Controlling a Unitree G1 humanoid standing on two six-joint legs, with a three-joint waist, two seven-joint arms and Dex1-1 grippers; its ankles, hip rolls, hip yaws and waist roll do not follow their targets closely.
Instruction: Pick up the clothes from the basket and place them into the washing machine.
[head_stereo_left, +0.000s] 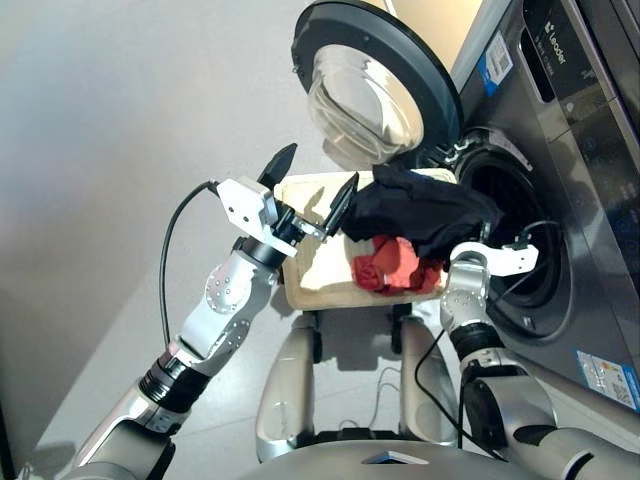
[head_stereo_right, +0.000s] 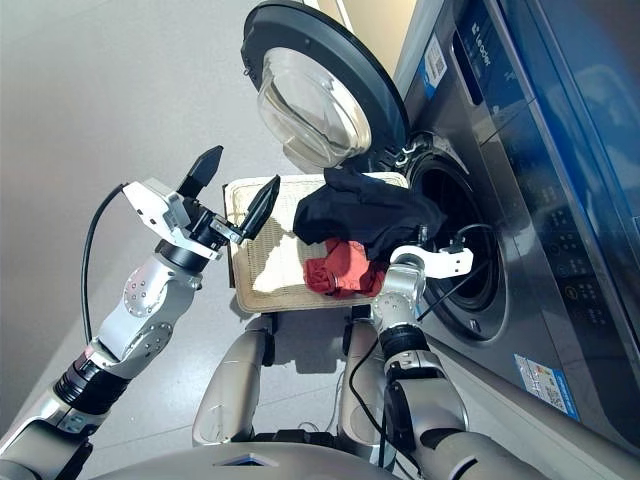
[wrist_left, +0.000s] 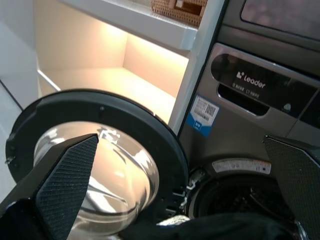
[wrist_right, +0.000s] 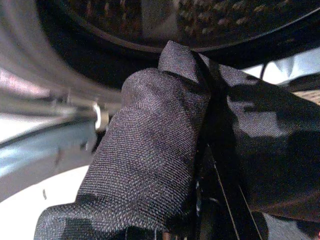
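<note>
right end effector (head_stereo_left: 487, 252) state can't be told under the black garment (head_stereo_left: 425, 210); left end effector (head_stereo_left: 312, 186) gapes empty; cloth may snag the washing machine (head_stereo_left: 560, 200) porthole rim

**Laundry corner, home-like or showroom setup**

A dark grey front-loading washing machine (head_stereo_left: 560, 190) stood with its round glass door (head_stereo_left: 365, 90) swung open — a second dark appliance (wrist_left: 280, 20) was stacked above it. Beside it was a white built-in shelf unit (wrist_left: 135, 22) with warm lighting underneath — a small brown wicker basket (wrist_left: 177, 7) sat on it. The floor (head_stereo_left: 110, 150) was plain pale grey.
</note>
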